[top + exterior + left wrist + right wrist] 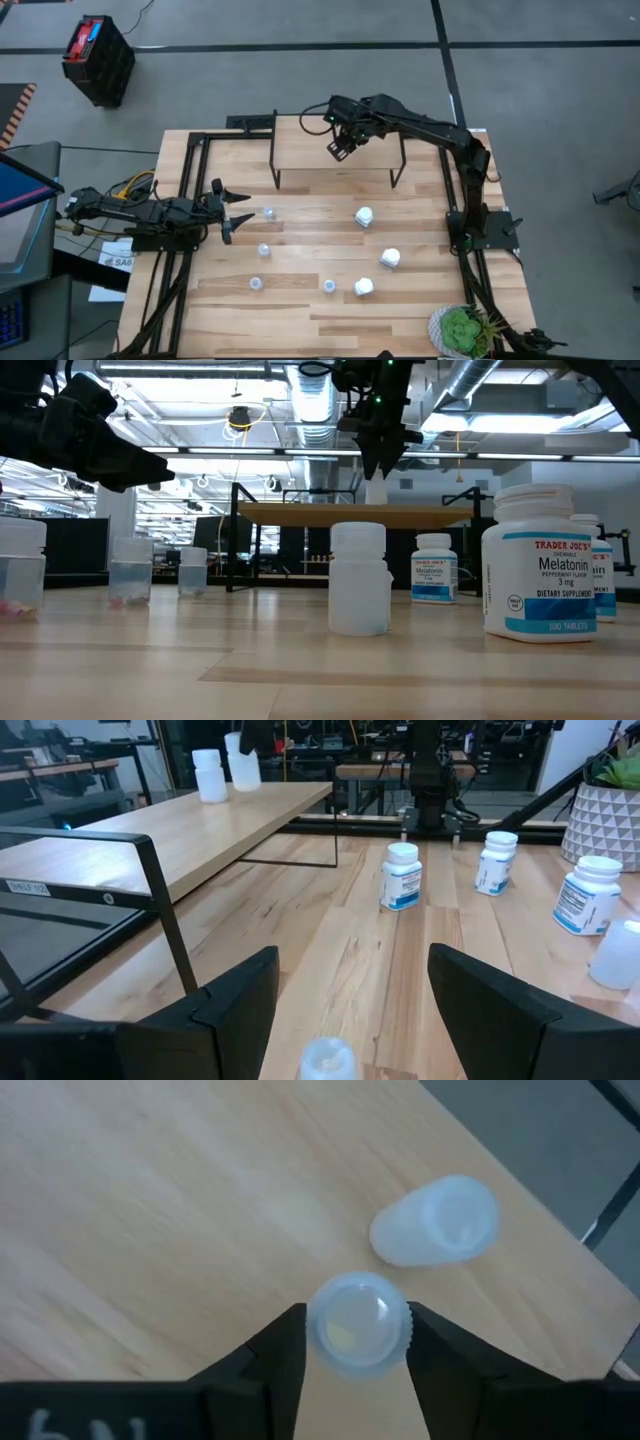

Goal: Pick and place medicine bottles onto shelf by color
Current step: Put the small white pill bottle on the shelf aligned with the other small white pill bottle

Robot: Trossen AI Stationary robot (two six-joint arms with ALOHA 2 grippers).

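Note:
The shelf (300,150) stands at the table's far middle. My right gripper (340,150) hangs over the shelf's middle, shut on a pale-blue bottle (357,1323). A second pale bottle (436,1222) stands on the shelf board right beside it. My left gripper (236,210) is open and empty, well above the table's left part, with a pale-blue bottle (328,1060) on the table just in front of its fingers. Three more pale-blue bottles (264,250) and three white bottles (364,216) stand upright on the tabletop. My right gripper pinches the pale-blue bottle by the sides of its cap (318,1342) between its two fingers. The fingers come from above and point down. The bottle hangs upright below them (376,490), its base at the shelf board; whether it rests on the board, I cannot tell.
A green plant in a white pot (462,330) stands at the table's near right corner. The black frames of the arm mounts (185,160) run along the table's left and right sides. Bare shelf board (150,1200) lies to one side of the two bottles.

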